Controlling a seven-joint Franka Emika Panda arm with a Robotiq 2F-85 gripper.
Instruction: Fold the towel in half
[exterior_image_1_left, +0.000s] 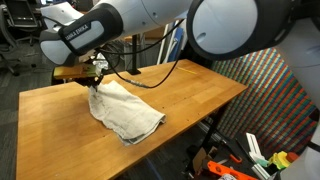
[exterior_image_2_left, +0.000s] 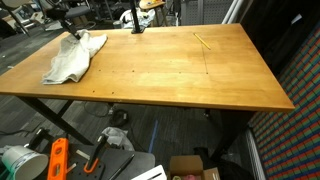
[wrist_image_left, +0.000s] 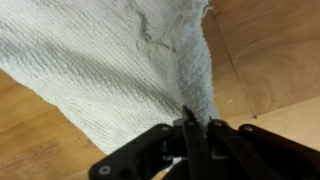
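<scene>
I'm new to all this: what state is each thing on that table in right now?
towel: crumpled, not folded in half, one edge pinched and held above the wood.
gripper: shut on the towel's edge.
table: level, with the towel lying near one end.

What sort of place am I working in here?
Likely a lab or workshop: a plain wooden workbench, with orange hand tools on a dark surface beside it and a cardboard box on the floor beneath. The pincer is shut on the towel.
</scene>
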